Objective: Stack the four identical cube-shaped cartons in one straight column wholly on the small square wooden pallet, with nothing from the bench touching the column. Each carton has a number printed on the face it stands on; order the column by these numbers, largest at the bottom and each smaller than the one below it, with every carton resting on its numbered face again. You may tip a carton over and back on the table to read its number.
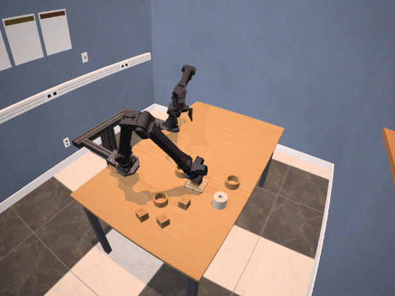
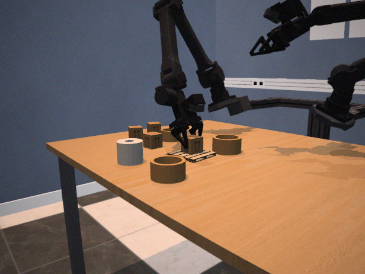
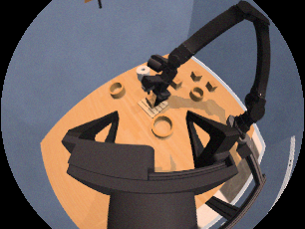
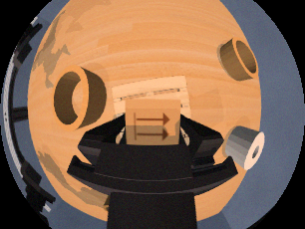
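Observation:
My right gripper (image 1: 196,182) (image 2: 192,142) (image 4: 152,114) is shut on a carton (image 2: 196,145) (image 4: 152,110), upright with its arrows up. The carton is over the wooden pallet (image 1: 203,186) (image 2: 207,155) (image 4: 174,85), very low; I cannot tell whether it touches. Its underside number is hidden. Three cartons stand apart on the table: one nearer the pallet (image 1: 184,204) (image 2: 153,140), another (image 1: 163,221) (image 2: 135,132) and a third (image 1: 142,215) (image 2: 154,127). Their numbers are hidden. My left gripper (image 3: 152,114) is open and empty, raised far from the pallet.
One brown ring (image 1: 232,186) (image 2: 167,174) (image 4: 230,64) and a white roll (image 1: 220,202) (image 2: 130,153) (image 4: 241,144) stand near the table's long edge. A second ring (image 2: 227,146) (image 4: 97,97) is close beside the pallet. A third ring (image 1: 160,204) is near the loose cartons.

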`<state>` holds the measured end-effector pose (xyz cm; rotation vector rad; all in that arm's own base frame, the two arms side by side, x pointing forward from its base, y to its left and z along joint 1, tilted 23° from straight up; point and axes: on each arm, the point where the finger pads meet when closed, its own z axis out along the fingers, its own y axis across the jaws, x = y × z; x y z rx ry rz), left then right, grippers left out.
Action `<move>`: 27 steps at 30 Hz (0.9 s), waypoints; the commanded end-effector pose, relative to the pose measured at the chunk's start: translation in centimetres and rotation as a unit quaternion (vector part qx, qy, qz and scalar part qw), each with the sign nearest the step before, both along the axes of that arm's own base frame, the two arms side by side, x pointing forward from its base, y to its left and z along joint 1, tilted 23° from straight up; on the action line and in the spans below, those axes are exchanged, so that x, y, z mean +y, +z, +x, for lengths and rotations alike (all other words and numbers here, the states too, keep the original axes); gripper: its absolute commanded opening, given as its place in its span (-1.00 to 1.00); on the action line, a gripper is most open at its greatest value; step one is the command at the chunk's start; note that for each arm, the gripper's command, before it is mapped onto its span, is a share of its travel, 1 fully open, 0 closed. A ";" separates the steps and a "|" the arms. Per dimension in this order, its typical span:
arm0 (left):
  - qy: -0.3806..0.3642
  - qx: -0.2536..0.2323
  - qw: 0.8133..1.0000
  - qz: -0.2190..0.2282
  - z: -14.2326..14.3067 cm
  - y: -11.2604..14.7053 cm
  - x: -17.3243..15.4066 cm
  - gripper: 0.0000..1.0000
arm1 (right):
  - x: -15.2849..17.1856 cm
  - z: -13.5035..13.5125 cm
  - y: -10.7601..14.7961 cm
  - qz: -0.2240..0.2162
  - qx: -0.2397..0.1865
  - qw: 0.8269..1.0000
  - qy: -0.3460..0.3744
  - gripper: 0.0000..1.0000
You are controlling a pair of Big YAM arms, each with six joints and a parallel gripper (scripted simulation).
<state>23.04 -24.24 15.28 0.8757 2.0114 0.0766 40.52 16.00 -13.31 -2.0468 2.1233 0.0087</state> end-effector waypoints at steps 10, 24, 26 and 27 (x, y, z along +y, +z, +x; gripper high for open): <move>0.006 0.000 1.000 -0.007 0.2 0.4 0.0 1.00 | -0.4 0.8 0.5 0.004 -0.005 1.000 0.000 0.58; 0.006 0.000 1.000 -0.007 0.2 0.4 0.0 1.00 | -1.5 -0.2 2.5 -0.001 0.008 1.000 0.003 0.58; 0.006 0.000 1.000 -0.007 0.2 0.4 0.0 1.00 | -1.2 -0.6 2.6 0.000 0.006 1.000 0.002 0.58; 0.006 0.000 1.000 -0.007 0.2 0.4 0.0 1.00 | -0.6 -1.2 2.7 0.001 0.006 1.000 0.006 0.58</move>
